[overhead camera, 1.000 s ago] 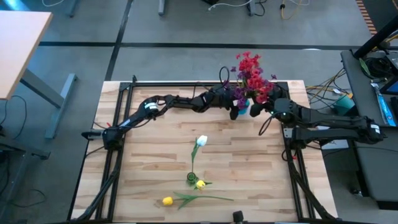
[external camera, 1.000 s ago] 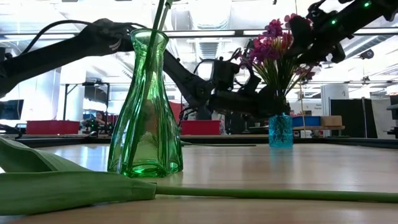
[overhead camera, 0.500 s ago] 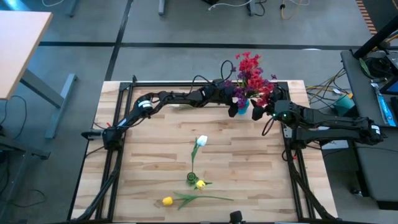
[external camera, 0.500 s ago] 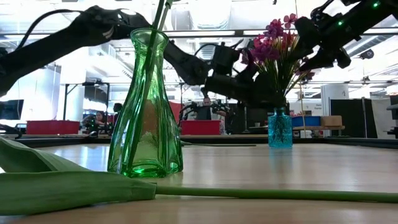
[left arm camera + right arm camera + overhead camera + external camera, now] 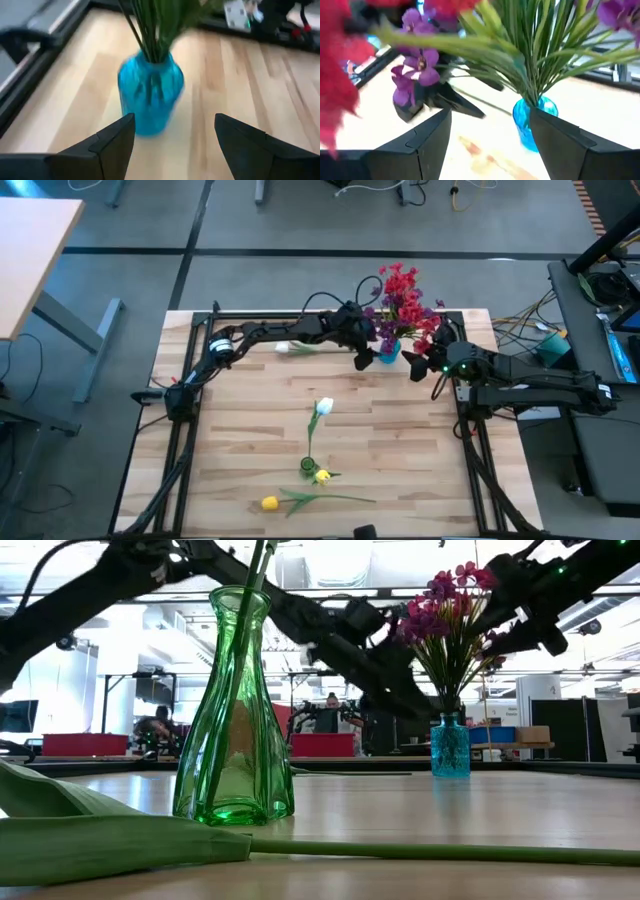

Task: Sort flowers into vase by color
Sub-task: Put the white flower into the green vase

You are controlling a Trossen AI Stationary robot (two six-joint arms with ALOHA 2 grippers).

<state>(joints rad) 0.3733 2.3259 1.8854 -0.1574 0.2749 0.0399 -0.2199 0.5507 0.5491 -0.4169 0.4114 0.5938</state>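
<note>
Both end effectors stand open and empty beside the blue vase [image 5: 390,352] at the worktop's one o'clock: the left end effector [image 5: 363,361] at its nine o'clock, the right end effector [image 5: 418,369] at its four. The white tulip [image 5: 323,407] rests mid-worktop in the green vase [image 5: 309,467], and the yellow buds [image 5: 270,503] lie at six o'clock. These flowers look light and springy, blooms crushable; I would pinch the thin stem midway.
</note>
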